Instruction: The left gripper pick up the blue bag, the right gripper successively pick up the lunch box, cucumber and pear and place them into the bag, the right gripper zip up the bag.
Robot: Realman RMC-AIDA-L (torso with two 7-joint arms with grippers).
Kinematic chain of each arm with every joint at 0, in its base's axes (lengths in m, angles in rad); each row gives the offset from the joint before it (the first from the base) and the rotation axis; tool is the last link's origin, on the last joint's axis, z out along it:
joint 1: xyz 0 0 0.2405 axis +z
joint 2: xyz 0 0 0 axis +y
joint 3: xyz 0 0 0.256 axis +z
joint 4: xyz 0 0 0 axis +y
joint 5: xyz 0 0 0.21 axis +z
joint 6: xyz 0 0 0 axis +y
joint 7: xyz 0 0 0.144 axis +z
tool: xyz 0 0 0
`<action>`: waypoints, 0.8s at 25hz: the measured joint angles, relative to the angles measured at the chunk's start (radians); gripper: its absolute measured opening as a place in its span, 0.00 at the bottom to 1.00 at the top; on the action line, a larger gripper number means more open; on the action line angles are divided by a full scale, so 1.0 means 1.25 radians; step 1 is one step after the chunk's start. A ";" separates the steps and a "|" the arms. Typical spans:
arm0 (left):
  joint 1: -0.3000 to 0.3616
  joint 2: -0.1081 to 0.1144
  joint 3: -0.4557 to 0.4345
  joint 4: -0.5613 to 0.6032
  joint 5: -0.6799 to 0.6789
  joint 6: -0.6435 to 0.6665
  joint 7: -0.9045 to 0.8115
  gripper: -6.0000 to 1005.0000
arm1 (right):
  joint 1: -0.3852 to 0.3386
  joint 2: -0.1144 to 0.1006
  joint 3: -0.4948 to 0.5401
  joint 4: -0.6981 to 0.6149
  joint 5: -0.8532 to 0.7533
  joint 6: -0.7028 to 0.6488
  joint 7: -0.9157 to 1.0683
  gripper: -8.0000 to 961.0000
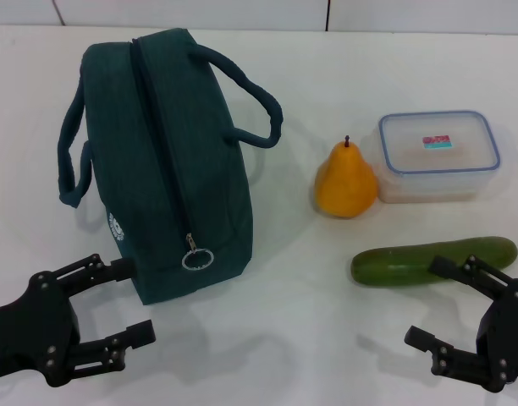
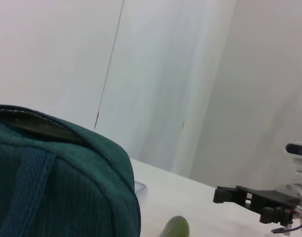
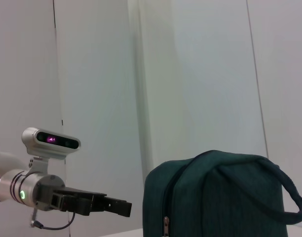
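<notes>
The bag [image 1: 166, 165] stands upright on the white table [image 1: 284, 313], on the robot's left half of it, with its zipper [image 1: 162, 144] closed along the top and the metal ring pull [image 1: 196, 257] hanging at the near end; 2 loop handles [image 1: 250, 93] lie out to either side and a white round logo [image 1: 117, 227] shows low on the near left face. The left gripper [image 1: 130, 303] hovers at the near left edge of the table, just beside the bag's near corner, its 2 fingers spread apart and holding nothing. To the right of the bag, well apart from it, sits the pear [image 1: 346, 182], stem up, just beside the lunch box [image 1: 437, 156], whose blue-rimmed lid is on (a small pink-and-teal label sits on top). The cucumber [image 1: 432, 260] lies crosswise nearer the robot, in front of both. The right gripper [image 1: 428, 303] is low at the near right, fingers parted and empty, with 1 fingertip over the cucumber's right part; it does not touch it. In the left wrist view the bag [image 2: 57, 182] fills the foreground with the right gripper [image 2: 225, 194] beyond.
</notes>
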 joint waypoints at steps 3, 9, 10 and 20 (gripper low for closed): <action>-0.001 0.000 0.000 -0.006 0.000 0.000 0.002 0.84 | 0.000 0.000 0.000 0.000 0.000 0.000 0.000 0.89; -0.002 0.000 0.000 -0.007 0.001 -0.001 0.003 0.84 | 0.000 0.000 0.000 0.000 0.000 0.000 0.000 0.89; -0.002 0.000 0.000 -0.007 0.001 -0.001 0.002 0.84 | 0.000 0.000 0.000 0.000 0.000 0.000 0.000 0.89; -0.034 0.033 -0.019 -0.007 -0.016 -0.020 -0.355 0.84 | 0.000 0.000 0.000 0.000 0.001 -0.001 0.002 0.89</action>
